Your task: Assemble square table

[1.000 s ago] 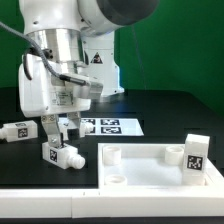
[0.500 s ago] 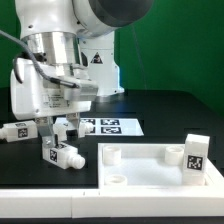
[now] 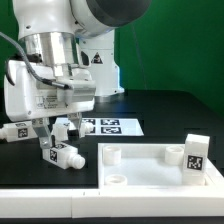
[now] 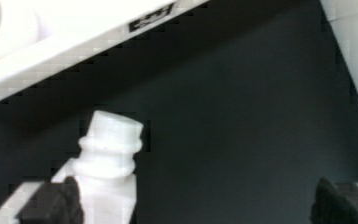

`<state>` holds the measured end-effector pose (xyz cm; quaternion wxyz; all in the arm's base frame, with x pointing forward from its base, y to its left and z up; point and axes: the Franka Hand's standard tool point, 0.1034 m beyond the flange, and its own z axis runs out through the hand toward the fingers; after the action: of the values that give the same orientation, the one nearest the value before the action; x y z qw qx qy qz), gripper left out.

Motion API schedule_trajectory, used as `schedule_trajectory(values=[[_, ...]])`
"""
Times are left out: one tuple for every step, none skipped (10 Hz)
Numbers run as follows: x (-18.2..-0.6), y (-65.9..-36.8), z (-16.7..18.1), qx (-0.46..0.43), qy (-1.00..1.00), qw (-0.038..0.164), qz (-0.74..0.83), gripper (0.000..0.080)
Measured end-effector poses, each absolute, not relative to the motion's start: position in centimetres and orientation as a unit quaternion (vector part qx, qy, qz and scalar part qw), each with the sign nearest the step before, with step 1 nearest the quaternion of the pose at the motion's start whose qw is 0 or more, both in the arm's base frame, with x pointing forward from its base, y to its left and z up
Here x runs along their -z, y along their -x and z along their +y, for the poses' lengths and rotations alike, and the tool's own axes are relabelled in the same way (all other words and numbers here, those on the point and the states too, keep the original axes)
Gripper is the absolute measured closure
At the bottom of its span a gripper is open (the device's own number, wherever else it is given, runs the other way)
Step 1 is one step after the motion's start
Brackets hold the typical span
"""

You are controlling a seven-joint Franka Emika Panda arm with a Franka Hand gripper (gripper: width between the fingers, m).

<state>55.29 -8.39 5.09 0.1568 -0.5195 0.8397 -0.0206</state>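
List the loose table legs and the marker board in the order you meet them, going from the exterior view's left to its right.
far-left lying leg → front lying leg → marker board → upright leg

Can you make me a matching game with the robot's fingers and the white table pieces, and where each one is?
Things:
1. fingers
2. lying leg
3. upright leg
4. square top

Places or states:
A. standing at the exterior view's right
B. spread wide apart, holding nothing
C. lying flat with its round corner sockets facing up
D. on its side, just below the fingers

Pairs: 1-B, 2-D, 3-A, 4-C
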Motion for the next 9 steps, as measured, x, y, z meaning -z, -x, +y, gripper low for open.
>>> schedule_trajectory(values=[[-5.0,-55.3,-8.4,0.021,0.519,0.156,0.84,0.015],[-5.0,-55.1,-8.6,0.021,0.516,0.156,0.842,0.015],[-4.8,-54.6,-9.5,0.021,0.488,0.157,0.858,0.015],[-4.7,-54.2,-10.0,0.021,0.468,0.16,0.869,0.015],[-4.7,-53.9,-10.5,0.029,0.45,0.165,0.877,0.015],[-4.4,-53.3,-10.8,0.031,0.421,0.17,0.891,0.015],[-4.2,-52.8,-10.6,0.032,0.407,0.171,0.897,0.015],[-4.2,-52.7,-10.3,0.036,0.4,0.17,0.9,0.015],[-4.6,-53.1,-9.7,0.038,0.394,0.174,0.902,0.015]])
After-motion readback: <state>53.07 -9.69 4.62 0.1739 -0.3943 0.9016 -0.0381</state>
